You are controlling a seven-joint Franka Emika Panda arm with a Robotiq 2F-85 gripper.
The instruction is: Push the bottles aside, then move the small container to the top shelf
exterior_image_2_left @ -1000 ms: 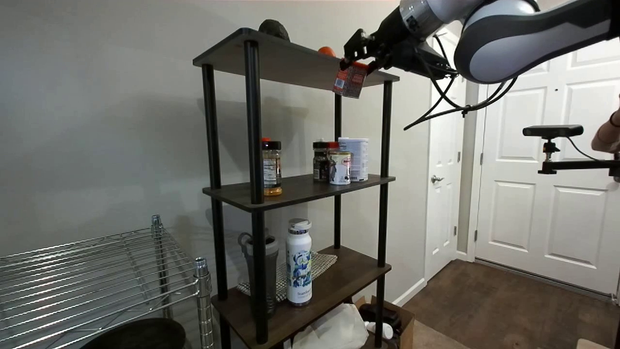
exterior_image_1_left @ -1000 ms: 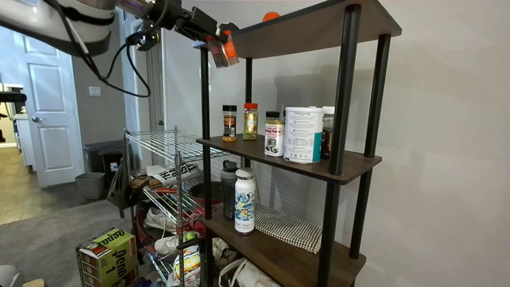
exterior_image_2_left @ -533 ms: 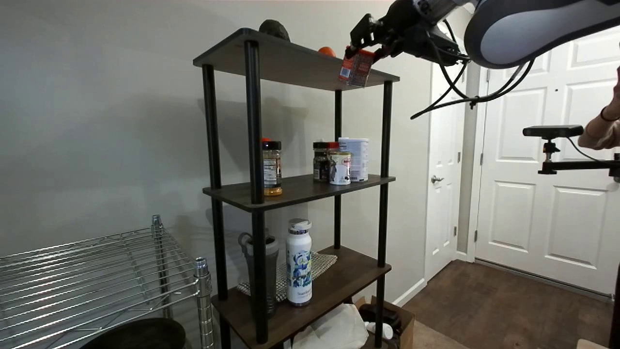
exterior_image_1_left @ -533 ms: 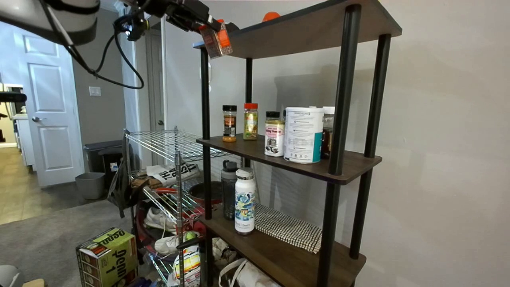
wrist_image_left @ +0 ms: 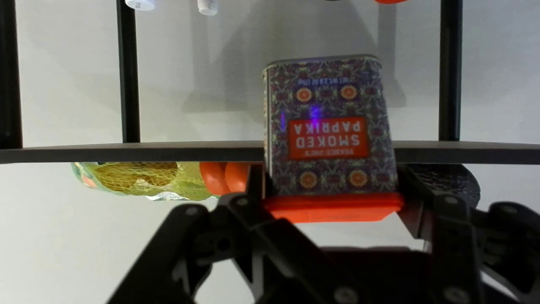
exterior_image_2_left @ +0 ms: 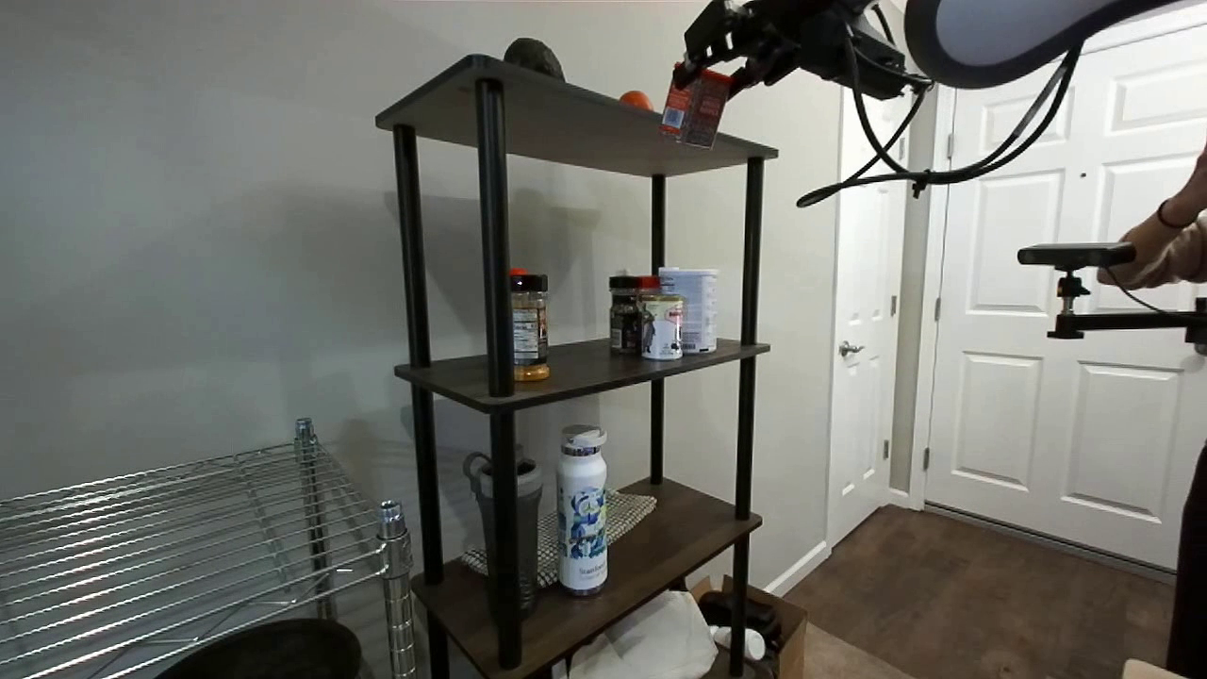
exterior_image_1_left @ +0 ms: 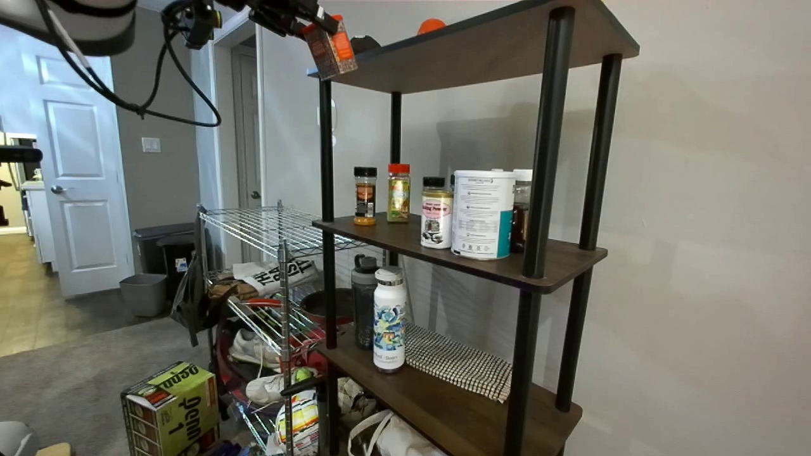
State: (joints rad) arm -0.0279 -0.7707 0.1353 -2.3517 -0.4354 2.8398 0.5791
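Note:
The small container is a patterned rectangular tin with an orange-red lid and a "Smoked Paprika" label [wrist_image_left: 331, 126]; it also shows in both exterior views [exterior_image_1_left: 331, 54] [exterior_image_2_left: 696, 111]. My gripper [wrist_image_left: 333, 185] is shut on it near the lid, one finger on each side [exterior_image_1_left: 322, 26] [exterior_image_2_left: 709, 75]. The tin hangs tilted in front of the top shelf [exterior_image_1_left: 481, 57] [exterior_image_2_left: 566, 118], overlapping the shelf's front edge [wrist_image_left: 202, 152] in the upside-down wrist view. The amber-brown bottle [exterior_image_1_left: 365, 197] [exterior_image_2_left: 530, 330] and the darker dark-capped bottle [exterior_image_2_left: 623, 316] stand upright on the middle board.
On the top shelf are orange-red round things [wrist_image_left: 215, 177] [exterior_image_2_left: 636, 99], a dark rounded object [wrist_image_left: 447, 181] [exterior_image_2_left: 534, 57] and a netted bag [wrist_image_left: 143, 179]. A white canister [exterior_image_1_left: 483, 215] and other jars stand on the middle board. A wire rack [exterior_image_2_left: 189, 528] stands beside the shelving. A person's arm [exterior_image_2_left: 1165, 236] shows.
My gripper has risen with the tin held in it, and drawn back from the shelf's front. The tin has gone from mostly below the board to overlapping its edge. The bottles have not moved.

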